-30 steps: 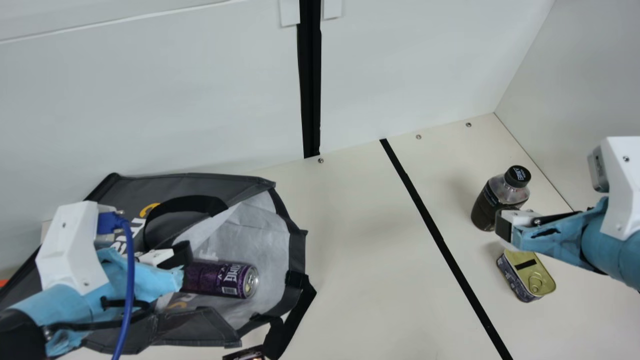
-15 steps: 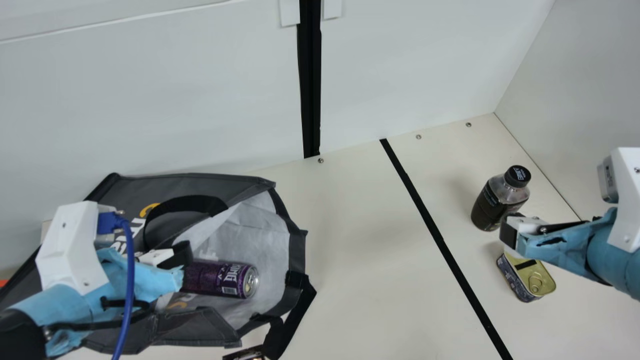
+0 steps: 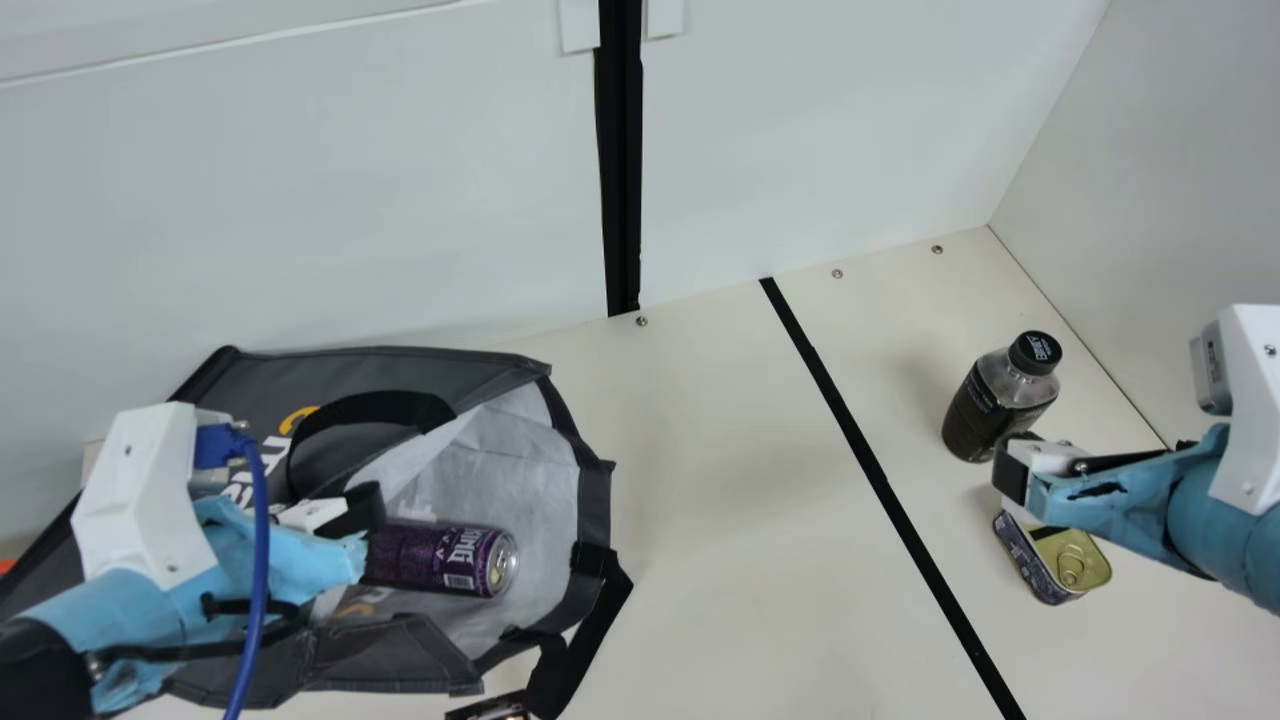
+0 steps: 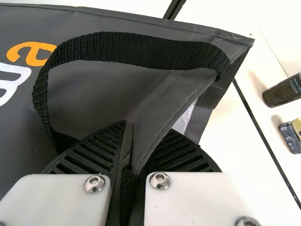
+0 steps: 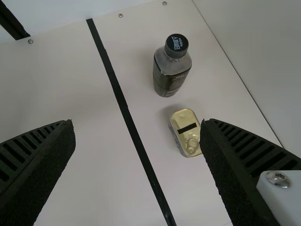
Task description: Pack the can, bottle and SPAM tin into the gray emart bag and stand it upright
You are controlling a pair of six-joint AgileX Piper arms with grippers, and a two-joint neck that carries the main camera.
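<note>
The gray bag [image 3: 400, 365] lies on its side at the left, its mouth facing right, with the purple can [image 3: 440, 558] lying inside. My left gripper [image 3: 365, 508] is at the bag's mouth; in the left wrist view the left gripper [image 4: 134, 165] is shut on the bag's edge [image 4: 164, 113]. The dark bottle [image 3: 1000, 398] stands upright at the right, and the SPAM tin [image 3: 1055, 560] sits nearer the front. My right gripper [image 3: 1012, 470] hovers above and beside them; in the right wrist view the right gripper [image 5: 136, 141] is open, nothing between its fingers.
A black line [image 3: 870, 460] runs across the cream table [image 3: 720, 500] between bag and bottle. White walls [image 3: 350, 200] rise behind and at the right. A small dark object [image 3: 490, 708] lies at the front edge beside the bag's strap [image 3: 575, 640].
The right arm first shifted a little right and toward the front, then slightly back left, its gripper now lower in the main view. The left arm and the bag have kept still.
</note>
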